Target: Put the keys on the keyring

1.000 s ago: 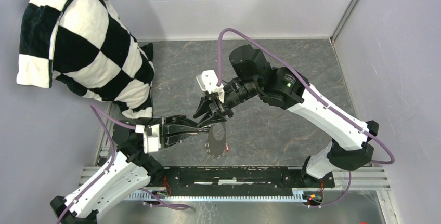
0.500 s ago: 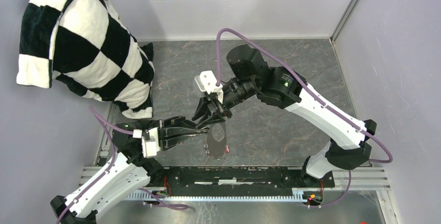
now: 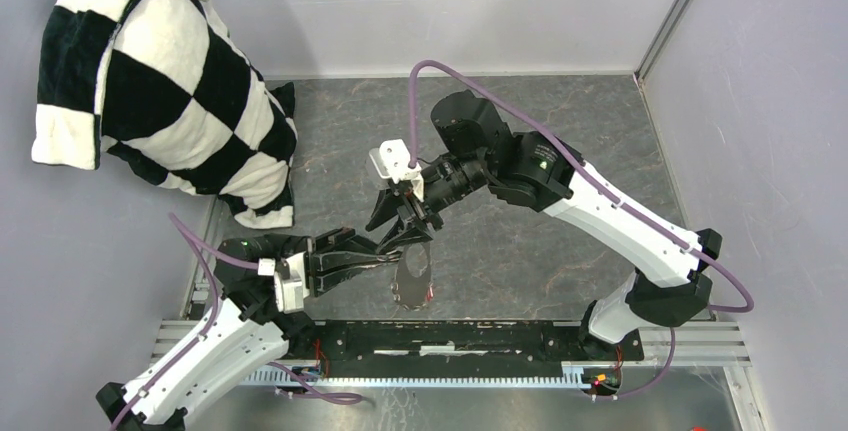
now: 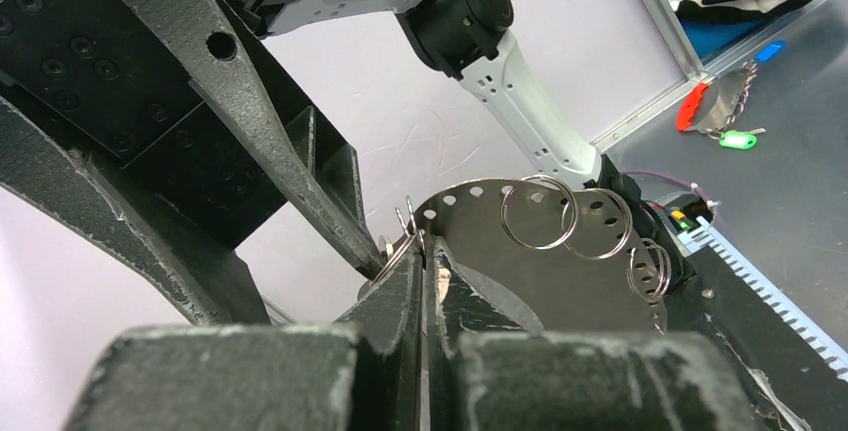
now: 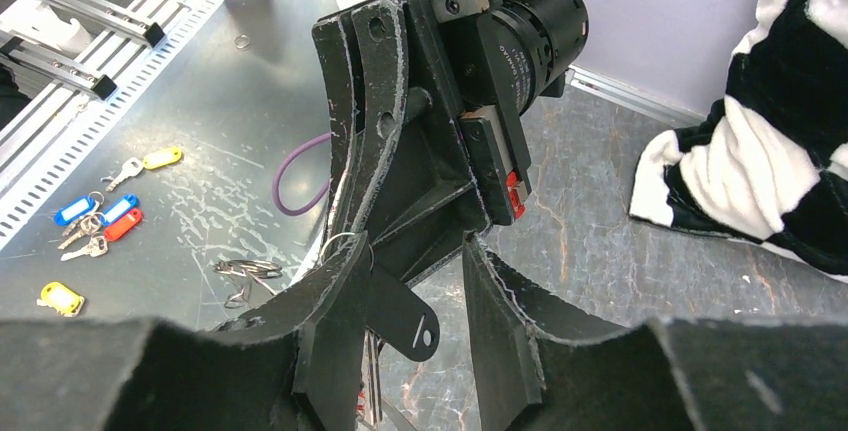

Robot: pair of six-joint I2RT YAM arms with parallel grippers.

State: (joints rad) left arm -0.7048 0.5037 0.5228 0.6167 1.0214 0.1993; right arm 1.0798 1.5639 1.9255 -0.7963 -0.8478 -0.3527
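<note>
— How is the keyring (image 4: 545,286) seen?
— As a silvery plate, pierced with holes along its rim and hung with several split rings (image 4: 503,216). It is held above the table (image 3: 520,251), between the two arms.
— By what is it held?
— Its edge is pinched by the left gripper (image 4: 425,256), whose jaws are closed tight.
— And the right gripper (image 5: 412,251)?
— Its jaws are parted. A black-headed key (image 5: 405,319) is seen between them, against one finger and clear of the other.

Checkered cloth (image 3: 170,81) far left; bare table (image 3: 620,121) right.
</note>
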